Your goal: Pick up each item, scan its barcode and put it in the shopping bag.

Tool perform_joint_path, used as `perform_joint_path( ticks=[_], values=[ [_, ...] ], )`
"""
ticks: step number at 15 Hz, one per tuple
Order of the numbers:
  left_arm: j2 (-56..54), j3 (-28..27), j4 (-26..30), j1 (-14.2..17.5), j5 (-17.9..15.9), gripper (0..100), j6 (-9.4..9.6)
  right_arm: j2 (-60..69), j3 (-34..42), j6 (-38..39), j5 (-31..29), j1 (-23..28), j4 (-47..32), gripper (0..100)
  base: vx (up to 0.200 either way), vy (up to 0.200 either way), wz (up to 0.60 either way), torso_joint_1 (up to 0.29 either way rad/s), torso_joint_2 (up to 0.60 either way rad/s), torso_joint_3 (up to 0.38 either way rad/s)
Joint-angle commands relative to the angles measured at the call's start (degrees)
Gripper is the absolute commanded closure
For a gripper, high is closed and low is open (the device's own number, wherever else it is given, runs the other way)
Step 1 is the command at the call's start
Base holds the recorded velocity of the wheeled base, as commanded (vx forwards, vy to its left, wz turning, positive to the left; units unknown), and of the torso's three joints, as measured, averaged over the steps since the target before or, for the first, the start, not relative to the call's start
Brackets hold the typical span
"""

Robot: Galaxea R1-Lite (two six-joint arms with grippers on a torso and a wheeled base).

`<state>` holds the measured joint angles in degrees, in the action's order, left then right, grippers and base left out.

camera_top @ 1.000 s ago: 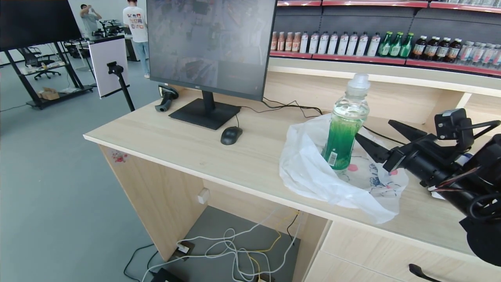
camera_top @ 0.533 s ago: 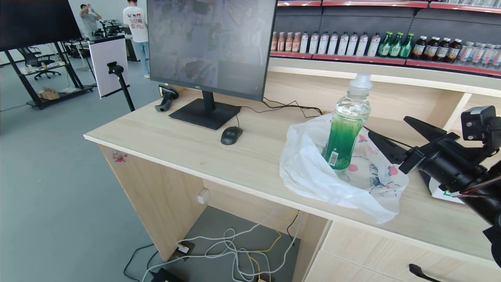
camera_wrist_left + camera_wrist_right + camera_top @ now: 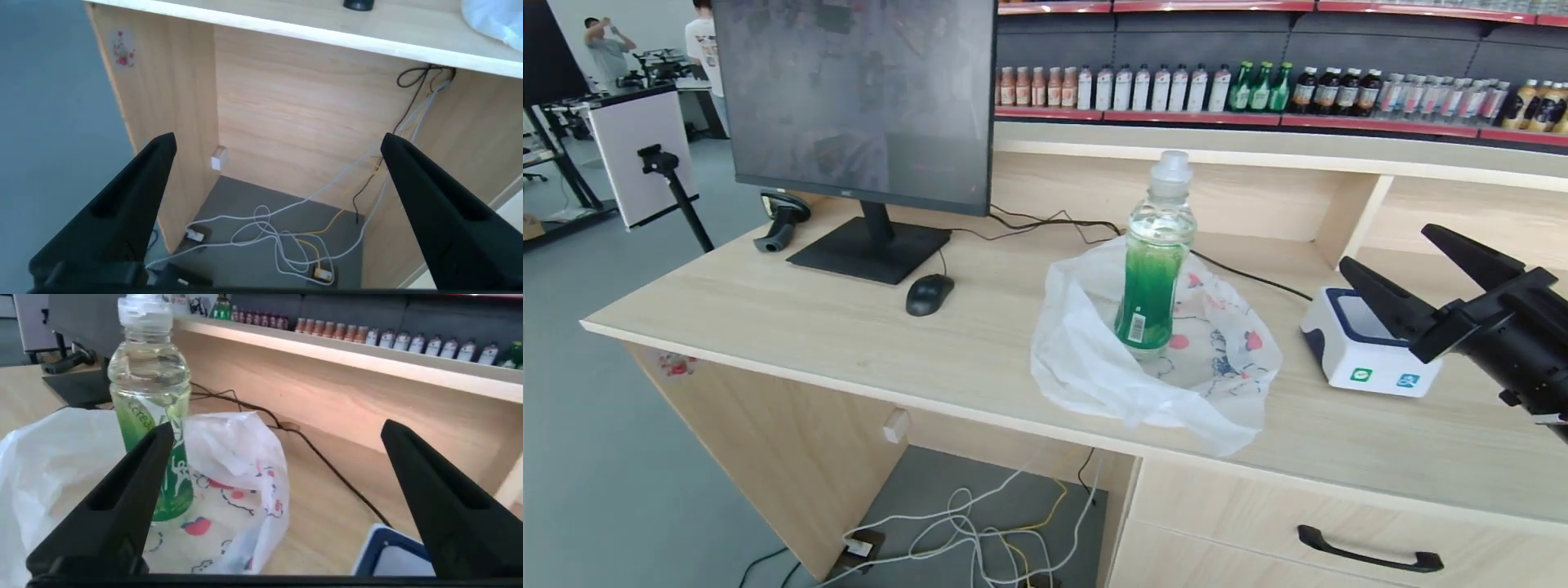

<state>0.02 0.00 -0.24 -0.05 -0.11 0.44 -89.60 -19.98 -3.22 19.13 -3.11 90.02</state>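
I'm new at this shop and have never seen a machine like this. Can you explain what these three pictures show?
It is a two-armed robot at a checkout counter. The wide picture comes from a camera on its head. The other two come from cameras on its wrists, and the two black prongs in each are that gripper's own fingers. The right gripper is open and empty, near a white scanner box. The left gripper, also open and empty, hangs higher than the counter top, facing cables on the floor. On the counter are a green bottle standing upright on a crumpled shopping bag, a monitor, a mouse and a handheld scanner. Nothing is held.
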Motion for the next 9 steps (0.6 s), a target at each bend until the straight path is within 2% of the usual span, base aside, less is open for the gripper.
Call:
perform_joint_path(
  ticks=[1, 5, 6, 9],
  values=[
    [-0.02, 0.0, -0.02, -0.04, 0.02, 0, 0.0, 0.83, -0.06, -0.03, 0.03, 0.03, -0.02, 0, 0.0, 0.0, -0.6, 0.007, 0.0, 0.002],
    [-0.02, 0.0, -0.02, -0.04, 0.02, 0, -0.09, 1.01, -0.32, -0.12, 0.03, 0.03, -0.02, 0, 0.0, 0.0, -0.6, 0.007, 0.0, 0.006],
    [-0.02, 0.0, -0.02, -0.04, 0.02, 0, -0.44, 1.01, -0.59, -0.12, 0.03, 0.03, -0.02, 0, 0.0, -0.2, -0.6, 0.002, 0.0, 0.002],
    [-0.02, 0.0, -0.02, -0.04, 0.02, 0, -0.53, -0.75, -2.26, -0.39, 0.03, 0.03, -0.02, 0, 0.0, -0.2, 0.0, 0.007, 0.0, 0.004]
  ],
)
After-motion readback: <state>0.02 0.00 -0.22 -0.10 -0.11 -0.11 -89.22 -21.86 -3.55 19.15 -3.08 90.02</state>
